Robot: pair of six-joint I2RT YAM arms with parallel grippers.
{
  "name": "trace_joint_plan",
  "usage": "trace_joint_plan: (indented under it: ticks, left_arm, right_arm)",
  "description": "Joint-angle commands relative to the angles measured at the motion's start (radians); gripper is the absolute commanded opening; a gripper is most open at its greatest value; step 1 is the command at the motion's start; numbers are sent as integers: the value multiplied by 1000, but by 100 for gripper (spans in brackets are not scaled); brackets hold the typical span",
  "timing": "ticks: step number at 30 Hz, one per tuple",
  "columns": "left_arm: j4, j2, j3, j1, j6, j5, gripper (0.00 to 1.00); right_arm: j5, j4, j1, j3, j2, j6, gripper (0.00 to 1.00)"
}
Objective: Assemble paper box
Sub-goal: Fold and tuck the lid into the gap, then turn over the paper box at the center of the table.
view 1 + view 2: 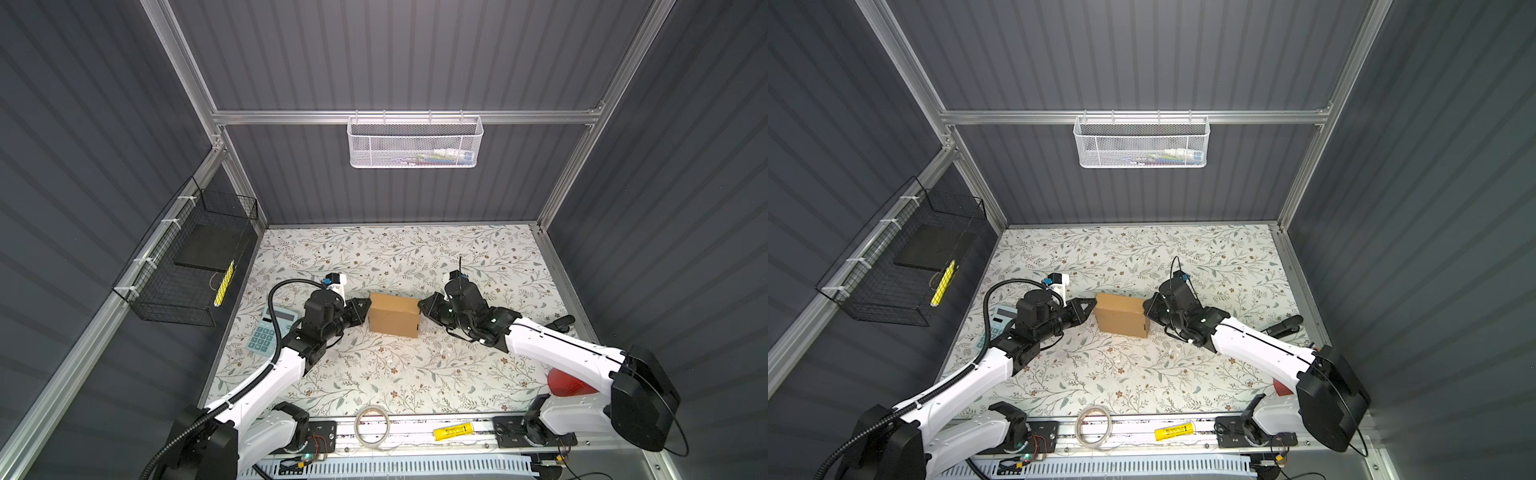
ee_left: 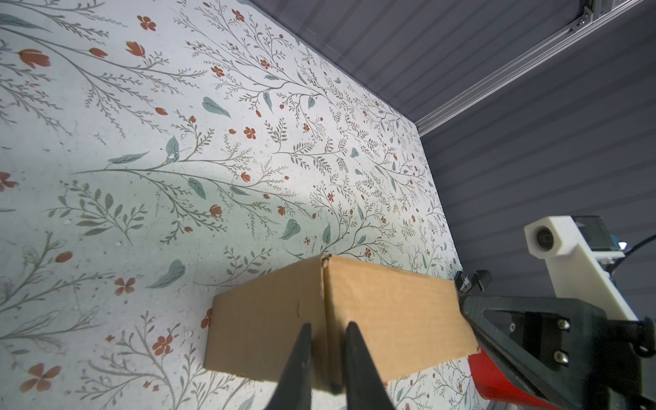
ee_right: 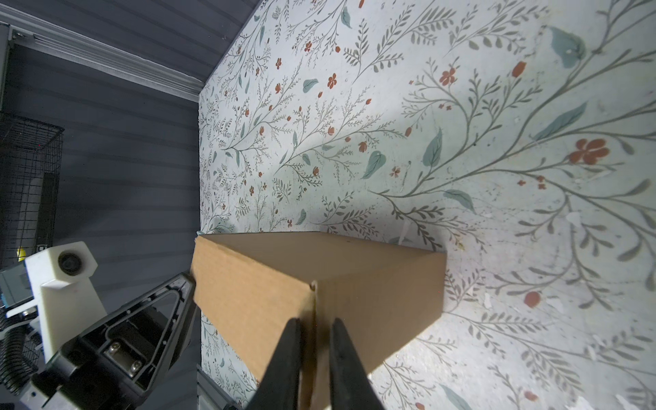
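The paper box [image 1: 393, 314] is seen folded shut: plain brown corrugated cardboard with crisp corners and a seam down one end. It is placed near the middle of the floral counter [image 1: 415, 257]. Its left end is pinched by the left hand [image 2: 328, 324], whose fingers are drawn narrow about a corner edge. Its right end is gripped likewise by the right hand [image 3: 316, 321]. Broad open counter is left behind the box and in front of it. A calculator [image 1: 266, 332] is found well left of the box, by the counter's edge. A tape roll [image 1: 372, 427] is set well in front of the box.
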Motion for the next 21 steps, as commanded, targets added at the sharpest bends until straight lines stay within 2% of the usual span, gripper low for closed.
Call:
trace_joint_plan:
  ticks: [1,7,21]
  left_arm:
    - [-170,21,-50,13,-2,-88,14]
    - [-184,21,-34,12,5,-97,13]
    - [-196,32,-4,12,17,-87,11]
  right_arm:
    - [25,-117,-16,-9,27,-39,19]
    - [18,-111,-26,9,-8,-86,29]
    - [0,-164,-35,87,-84,-186,39]
